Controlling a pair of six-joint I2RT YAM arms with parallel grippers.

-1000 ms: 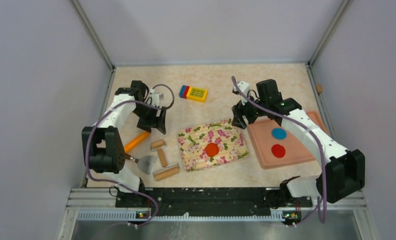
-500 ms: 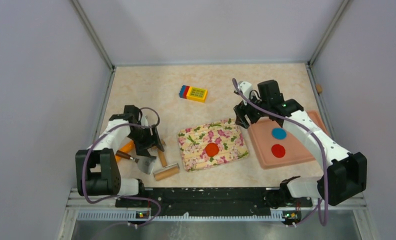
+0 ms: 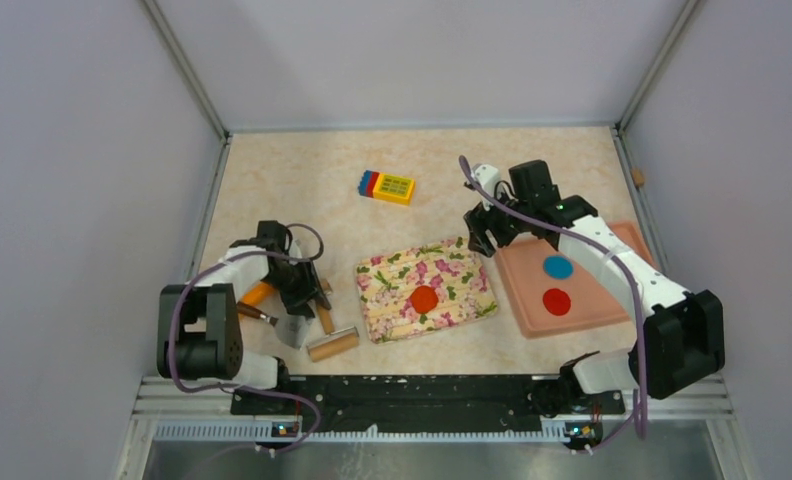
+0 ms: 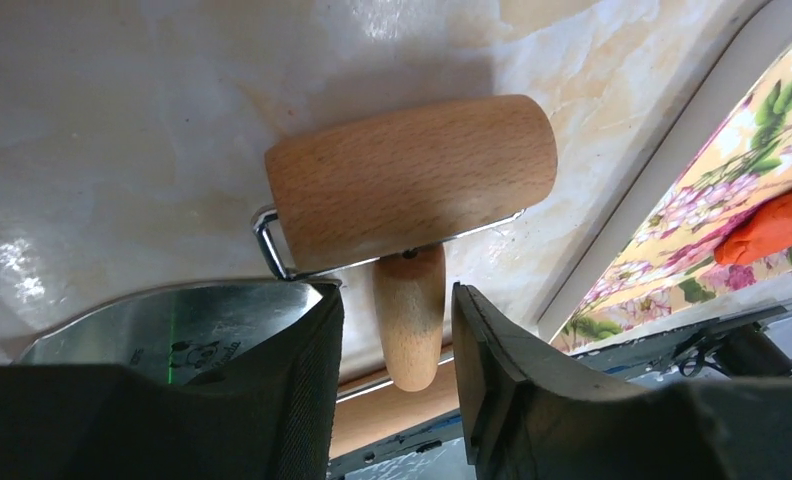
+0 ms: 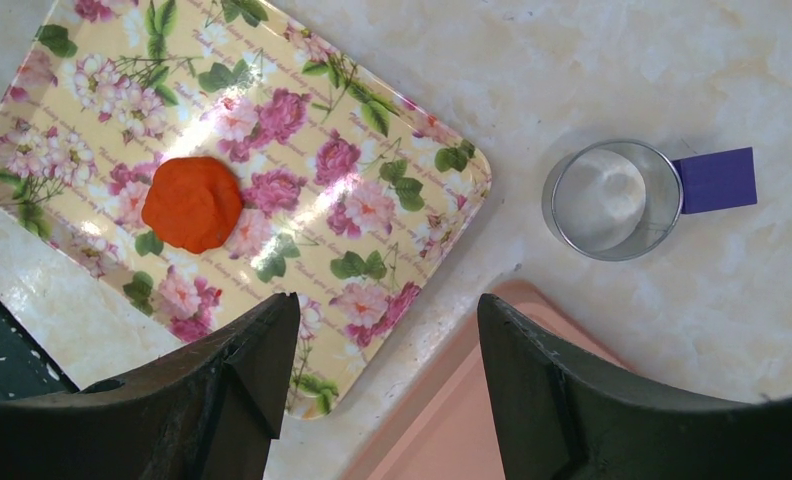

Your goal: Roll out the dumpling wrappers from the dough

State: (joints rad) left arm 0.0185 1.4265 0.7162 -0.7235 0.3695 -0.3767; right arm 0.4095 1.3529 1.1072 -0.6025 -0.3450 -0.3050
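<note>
From above, the left gripper (image 3: pixel 308 290) has dropped from mid-table onto the small wooden roller (image 3: pixel 325 318), while the right gripper (image 3: pixel 480 238) has barely shifted. The dough (image 3: pixel 424 299) lies mid floral tray (image 3: pixel 467 272).

Left wrist: fingers straddle the roller's handle (image 4: pixel 409 335) — narrowed, not yet pinching.

Right wrist: jaws spread wide and empty above the tray's corner.

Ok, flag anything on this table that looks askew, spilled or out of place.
Nothing looks spilled or broken. The flowered tray sits skewed on the table, not square to its edges. A toy brick block at the back seems unrelated to rolling the dough.
</note>
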